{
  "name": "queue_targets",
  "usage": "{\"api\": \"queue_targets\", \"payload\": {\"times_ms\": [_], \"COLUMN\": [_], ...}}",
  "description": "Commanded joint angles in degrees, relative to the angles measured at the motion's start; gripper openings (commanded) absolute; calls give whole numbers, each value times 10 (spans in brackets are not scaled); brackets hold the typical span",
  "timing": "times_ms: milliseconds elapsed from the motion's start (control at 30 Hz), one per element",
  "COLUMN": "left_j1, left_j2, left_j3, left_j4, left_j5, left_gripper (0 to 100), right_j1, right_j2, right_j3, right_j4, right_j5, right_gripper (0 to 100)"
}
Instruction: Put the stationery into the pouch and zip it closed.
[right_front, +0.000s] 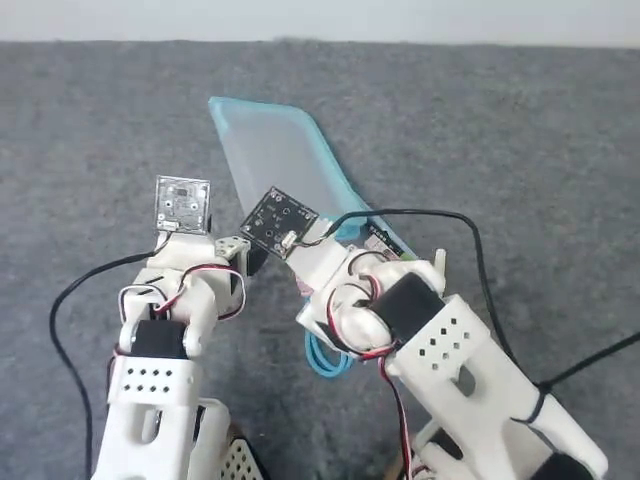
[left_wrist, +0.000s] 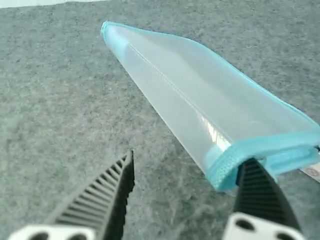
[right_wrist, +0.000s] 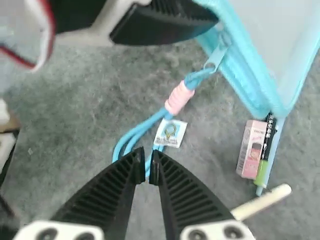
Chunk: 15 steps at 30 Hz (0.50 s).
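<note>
A translucent pouch (right_front: 275, 150) with light-blue trim lies on the grey felt, its zipper end toward the arms. My left gripper (left_wrist: 187, 185) stands open around the pouch's near corner (left_wrist: 235, 160), one finger (left_wrist: 257, 192) right against the blue edge. My right gripper (right_wrist: 146, 165) is nearly shut above the blue cord loop (right_wrist: 132, 140) that runs through a pink bead (right_wrist: 179, 97) to the zipper pull (right_wrist: 215, 57). A small tag (right_wrist: 171, 134) hangs from the cord. A pink eraser (right_wrist: 252, 147), a pen (right_wrist: 266, 155) and a pale stick (right_wrist: 265, 197) lie beside the pouch, outside it.
A black cable (right_front: 430, 215) arcs over the right arm and another (right_front: 65, 300) loops left of the left arm. The other arm's dark finger (right_wrist: 165, 20) sits close above the zipper pull. Open felt (right_front: 100, 120) spreads left and right of the pouch.
</note>
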Motion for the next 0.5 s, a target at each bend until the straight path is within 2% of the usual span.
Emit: {"api": "queue_targets", "payload": {"times_ms": [0, 133, 200, 333, 467], "left_j1": [0, 0, 0, 0, 0], "left_j2": [-11, -11, -11, -11, -11], "left_j3": [-10, -10, -10, -10, -10], "left_j4": [-18, -18, -18, -18, -18], "left_j5": [15, 15, 15, 15, 15], "left_gripper": [315, 315, 315, 315, 315], "right_j1": [6, 6, 4, 5, 6], "right_j2": [-20, -20, -20, -20, -16], "right_j3": [65, 155, 193, 253, 280], "right_j4": [-105, -218, -283, -411, -488], "right_j5": [-30, -75, -113, -191, -200], "right_gripper": [93, 223, 254, 245, 222]}}
